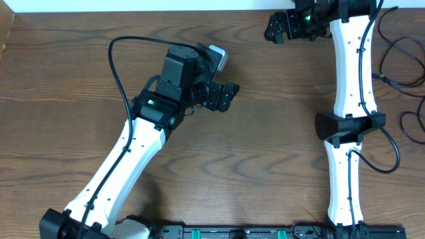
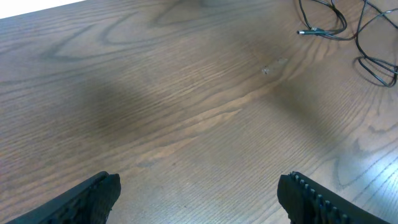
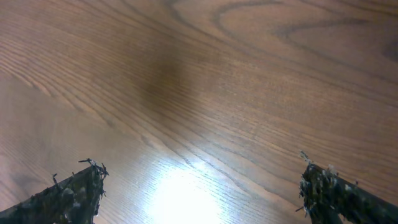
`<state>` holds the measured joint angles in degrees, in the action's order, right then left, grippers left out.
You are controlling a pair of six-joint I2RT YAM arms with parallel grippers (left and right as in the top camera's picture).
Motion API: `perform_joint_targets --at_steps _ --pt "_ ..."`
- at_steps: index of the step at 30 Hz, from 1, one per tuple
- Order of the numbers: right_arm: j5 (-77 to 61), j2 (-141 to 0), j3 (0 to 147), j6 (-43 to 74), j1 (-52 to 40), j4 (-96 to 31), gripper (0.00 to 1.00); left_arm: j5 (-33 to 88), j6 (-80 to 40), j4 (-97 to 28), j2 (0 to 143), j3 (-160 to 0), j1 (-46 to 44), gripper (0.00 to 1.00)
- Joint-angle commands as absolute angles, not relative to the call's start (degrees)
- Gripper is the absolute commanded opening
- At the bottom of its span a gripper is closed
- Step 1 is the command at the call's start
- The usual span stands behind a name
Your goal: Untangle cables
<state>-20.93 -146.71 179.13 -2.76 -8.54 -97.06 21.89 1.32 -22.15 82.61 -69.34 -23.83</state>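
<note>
On the brown wood-grain table [image 1: 265, 133], the thin black cables [image 1: 404, 46] lie in loose overlapping loops at the table's right edge, on the outer side of the white right arm [image 1: 348, 79]. A further black loop shows lower along the same edge, partly cut off by the overhead frame. In the left wrist view the cables [image 2: 367, 37] sit at the table's far right corner, with one small plug end lying on the wood just beside the loops. How the strands cross one another cannot be made out.

The left gripper [image 1: 229, 96] hangs near the table's centre, well apart from the cables. Its wrist view shows the left gripper [image 2: 199, 199] with its two dark ribbed fingers [image 2: 93, 199] spread wide, and only bare wood between them.

The right gripper [image 1: 273, 28] is at the table's far edge, also well apart from the cables and pointing away from them. From its own camera the right gripper [image 3: 199, 190] is likewise spread wide, its dark, ragged-edged pads [image 3: 74, 193] at either side of the frame, with bare wood and a bright glare patch between them.

Neither gripper touches a cable.
</note>
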Motion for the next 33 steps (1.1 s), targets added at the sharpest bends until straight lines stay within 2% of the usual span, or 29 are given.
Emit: perform_joint_targets --at_steps 1,8,14,20,25,33 --pt "-20.7 -144.2 179.9 -3.5 -8.8 -97.2 0.99 21.3 1.7 -22.3 82.1 -69.5 -23.7 0.86" --pt "-20.7 -144.2 179.9 -3.5 -8.8 -97.2 0.99 21.3 1.7 -24.5 82.0 -69.5 -23.7 0.86" --pt "-20.7 -144.2 179.9 -3.5 -8.8 -97.2 0.99 16.9 1.7 -31.3 81.5 -69.4 -23.7 0.86" --pt "-20.7 -144.2 179.9 -3.5 -8.8 -97.2 0.99 12.6 1.7 -31.1 78.0 -64.3 -23.7 0.86" --pt "-20.6 -144.2 179.9 -3.5 -8.8 -97.2 0.99 10.6 3.2 -26.9 72.0 -54.0 -23.7 0.86" --pt "-20.7 -144.2 179.9 -3.5 -8.8 -97.2 0.99 10.5 5.5 -11.5 53.5 -32.4 -20.6 0.86"
